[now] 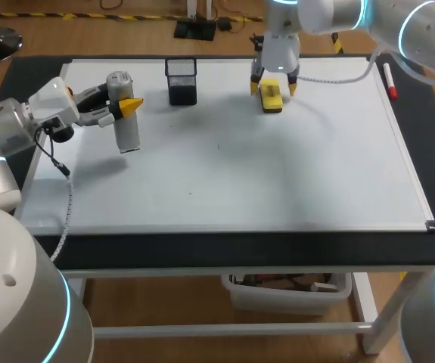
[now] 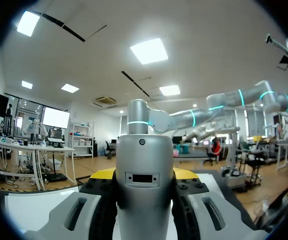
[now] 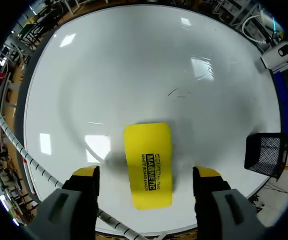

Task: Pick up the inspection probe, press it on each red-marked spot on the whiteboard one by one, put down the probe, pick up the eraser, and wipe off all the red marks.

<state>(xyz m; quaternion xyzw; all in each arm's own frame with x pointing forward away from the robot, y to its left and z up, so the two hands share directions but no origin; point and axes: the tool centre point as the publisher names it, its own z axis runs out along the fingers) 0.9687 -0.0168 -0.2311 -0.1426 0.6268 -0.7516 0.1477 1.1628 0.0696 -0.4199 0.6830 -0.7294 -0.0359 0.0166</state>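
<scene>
My left gripper (image 1: 128,107) is shut on the grey cylindrical inspection probe (image 1: 125,130), held upright over the left part of the whiteboard (image 1: 278,174). In the left wrist view the probe (image 2: 144,170) fills the gap between the fingers of that gripper (image 2: 144,176). The yellow eraser (image 1: 271,99) lies flat on the board near its far edge. My right gripper (image 1: 274,85) hangs just over it, open. In the right wrist view the eraser (image 3: 149,160) lies between the spread fingertips (image 3: 86,173) with a gap on each side. A few faint thin traces (image 3: 177,93) show on the board ahead.
A black mesh pen holder (image 1: 181,81) stands at the far edge between the two grippers, also seen beside the right gripper (image 3: 266,155). A red-capped marker (image 1: 389,80) lies at the board's far right edge. A coiled cable (image 1: 69,198) trails from my left arm.
</scene>
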